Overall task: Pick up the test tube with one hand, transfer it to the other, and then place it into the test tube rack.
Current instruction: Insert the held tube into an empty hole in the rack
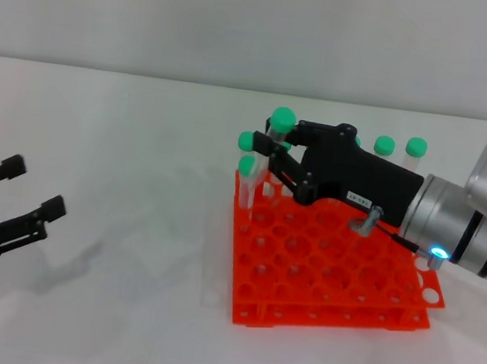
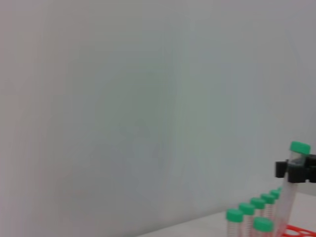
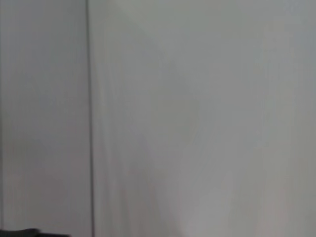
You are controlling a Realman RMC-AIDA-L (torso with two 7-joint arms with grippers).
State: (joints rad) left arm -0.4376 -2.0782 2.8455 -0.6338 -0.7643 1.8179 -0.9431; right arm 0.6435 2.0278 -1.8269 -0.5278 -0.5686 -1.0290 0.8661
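The orange-red test tube rack [image 1: 330, 273] stands on the white table, right of centre. My right gripper [image 1: 277, 143] reaches in from the right over the rack's back left corner. It is shut on a test tube [image 1: 282, 118] with a green cap, held upright with its lower end down at the rack. The left wrist view shows that tube [image 2: 297, 153] clamped by the black fingers [image 2: 296, 172]. My left gripper [image 1: 34, 189] is open and empty at the far left, raised well over the table. The right wrist view shows only a blank wall.
Other green-capped tubes stand in the rack: three [image 1: 247, 151] by the held tube and three [image 1: 399, 148] at the back right. Several also show in the left wrist view [image 2: 247, 212]. Bare white table lies between my left gripper and the rack.
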